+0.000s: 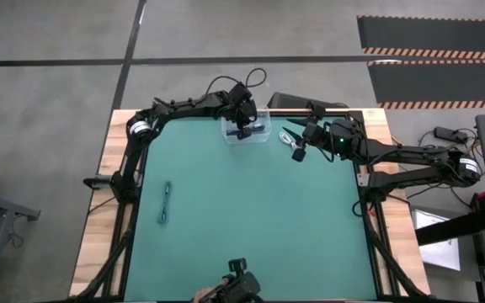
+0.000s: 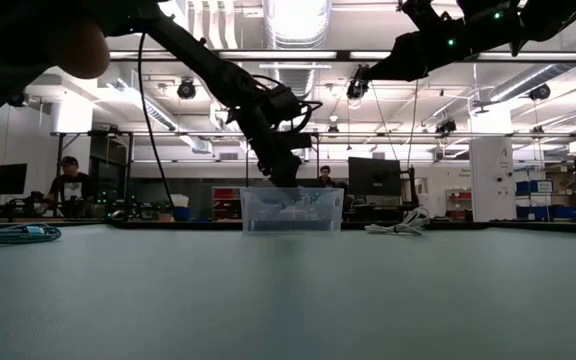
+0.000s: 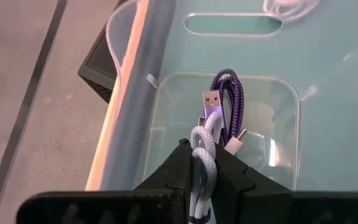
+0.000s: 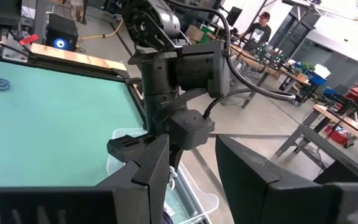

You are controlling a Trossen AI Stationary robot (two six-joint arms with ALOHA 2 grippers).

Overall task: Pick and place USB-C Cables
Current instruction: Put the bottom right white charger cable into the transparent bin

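Observation:
A clear plastic bin (image 1: 262,135) stands at the far middle of the green mat. My left gripper (image 3: 202,163) reaches down into it, shut on a pale white braided cable (image 3: 205,140). A dark purple-black cable (image 3: 230,102) lies on the bin's floor just beyond it. A second white cable (image 1: 290,135) lies on the mat right of the bin. A teal cable (image 1: 166,202) lies on the mat at the left. My right gripper (image 1: 297,153) hangs open and empty, raised above the mat to the right of the bin and near the second white cable. My left gripper pinches the white cable's looped bundle (image 3: 202,155) between its two fingers, coming from above and pointing down into the bin. The loops stick out past the fingertips toward the dark cable. Whether they rest on the bin's floor, I cannot tell.
The bin's rim (image 3: 126,93) stands close around my left gripper. A dark flat box (image 1: 286,101) lies behind the bin at the table's far edge. The wooden table border (image 1: 99,219) frames the mat. People sit at desks in the room beyond.

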